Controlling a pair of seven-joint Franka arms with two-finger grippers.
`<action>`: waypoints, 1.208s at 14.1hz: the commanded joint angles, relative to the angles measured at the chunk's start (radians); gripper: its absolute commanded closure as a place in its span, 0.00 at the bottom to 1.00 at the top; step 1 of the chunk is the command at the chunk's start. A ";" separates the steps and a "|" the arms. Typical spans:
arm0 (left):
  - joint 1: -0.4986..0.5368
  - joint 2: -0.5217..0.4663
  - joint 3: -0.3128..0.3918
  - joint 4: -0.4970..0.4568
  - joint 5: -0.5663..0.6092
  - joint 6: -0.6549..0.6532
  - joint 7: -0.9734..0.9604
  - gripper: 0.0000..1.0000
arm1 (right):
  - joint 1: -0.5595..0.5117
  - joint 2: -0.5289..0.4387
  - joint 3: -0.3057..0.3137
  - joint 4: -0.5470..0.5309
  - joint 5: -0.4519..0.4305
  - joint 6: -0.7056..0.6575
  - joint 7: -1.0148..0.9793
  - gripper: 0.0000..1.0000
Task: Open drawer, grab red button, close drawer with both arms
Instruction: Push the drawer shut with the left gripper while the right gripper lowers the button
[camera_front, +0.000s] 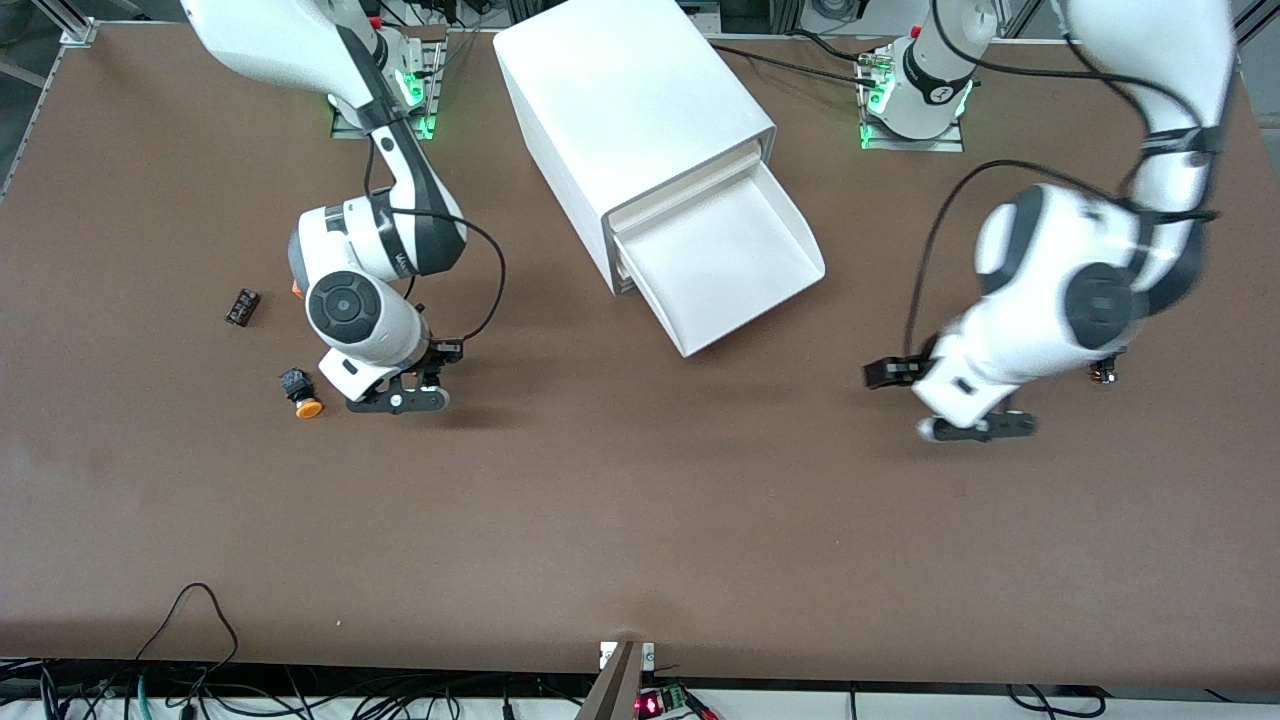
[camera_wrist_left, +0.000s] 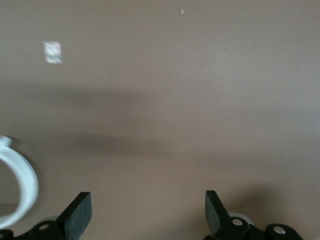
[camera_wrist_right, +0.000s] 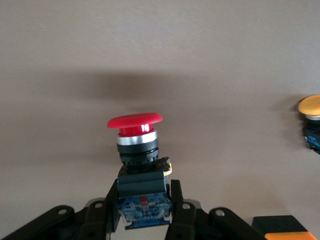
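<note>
The drawer (camera_front: 745, 262), the lowest of the white cabinet (camera_front: 620, 110), stands pulled out and its tray shows nothing inside. My right gripper (camera_front: 400, 398) is low over the table toward the right arm's end, beside the orange-capped button (camera_front: 303, 392). In the right wrist view my right gripper (camera_wrist_right: 144, 194) is shut on the black-blue body of the red-capped button (camera_wrist_right: 135, 122). In the front view the gripper hides the red button. My left gripper (camera_front: 975, 428) is open and empty over bare table toward the left arm's end, as the left wrist view (camera_wrist_left: 148, 210) shows.
The orange-capped button also shows in the right wrist view (camera_wrist_right: 311, 112). A small black part (camera_front: 242, 306) lies farther from the front camera than the orange-capped button. A small object (camera_front: 1103, 374) lies under the left arm. Cables run along the table's front edge.
</note>
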 joint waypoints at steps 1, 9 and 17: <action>-0.081 -0.029 0.016 -0.201 0.044 0.248 -0.212 0.00 | -0.042 -0.055 0.010 -0.067 -0.004 0.019 -0.038 0.85; -0.239 -0.079 -0.023 -0.324 0.030 0.195 -0.358 0.00 | -0.178 -0.026 0.013 -0.190 -0.006 0.221 -0.288 0.85; -0.236 -0.088 -0.210 -0.363 0.029 0.119 -0.466 0.00 | -0.179 -0.003 0.021 -0.215 0.012 0.335 -0.264 0.00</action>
